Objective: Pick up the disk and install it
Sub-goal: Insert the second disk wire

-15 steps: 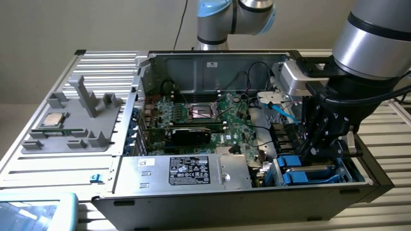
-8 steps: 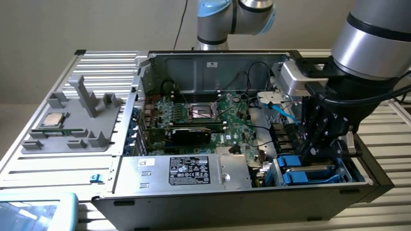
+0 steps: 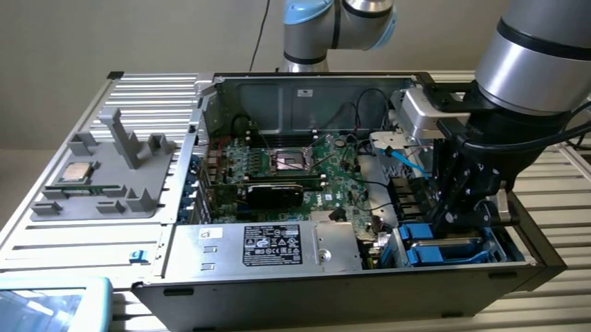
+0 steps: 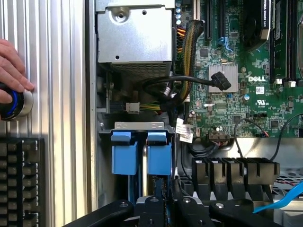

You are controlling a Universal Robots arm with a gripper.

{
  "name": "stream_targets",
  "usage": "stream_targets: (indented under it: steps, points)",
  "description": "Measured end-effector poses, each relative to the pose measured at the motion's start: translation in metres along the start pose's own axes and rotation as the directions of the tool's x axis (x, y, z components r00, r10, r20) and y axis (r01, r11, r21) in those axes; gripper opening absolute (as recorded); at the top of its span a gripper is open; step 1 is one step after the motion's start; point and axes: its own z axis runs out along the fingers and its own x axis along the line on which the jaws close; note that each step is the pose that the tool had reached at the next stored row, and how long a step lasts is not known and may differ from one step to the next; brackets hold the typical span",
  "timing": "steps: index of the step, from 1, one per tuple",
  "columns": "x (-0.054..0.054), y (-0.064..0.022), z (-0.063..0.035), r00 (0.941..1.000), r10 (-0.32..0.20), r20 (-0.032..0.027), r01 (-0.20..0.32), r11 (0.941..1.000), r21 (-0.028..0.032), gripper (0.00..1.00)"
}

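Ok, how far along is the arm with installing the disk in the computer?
Done: the disk is picked up and already down in the computer's drive bay, beside another blue-framed drive. In hand: the claw appears shut on it. Left: it is not yet released, and I can't tell whether it is fully seated.

Can't see gripper [image 3: 471, 218] fingertips from exterior view, arm body blocks them. On wrist view, gripper base cut by frame edge. Disk [image 4: 158, 153]: only blue bracket tops show, metal body and label sunk in bay. Hand [image 4: 12, 66] cropped at edge. Chip [image 3: 74, 173] markings too small to read.
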Motion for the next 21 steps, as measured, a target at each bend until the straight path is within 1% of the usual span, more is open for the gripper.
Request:
stream_targets:
  steps: [2, 13, 19, 21]
  points:
    - [0.0001, 0.0, -0.001, 1.0, 0.0, -0.0007, 0.0, 1.0, 0.0001, 0.16]
    - [0.0001, -0.0009, -0.0012, 1.0, 0.0, -0.0004, 0.0, 1.0, 0.0003, 0.16]
    - [0.0, -0.001, -0.001, 1.0, 0.0, 0.0037, 0.0, 1.0, 0.0002, 0.16]
    - [0.0, -0.0009, -0.001, 1.0, 0.0, 0.0074, 0.0, 1.0, 0.0001, 0.16]
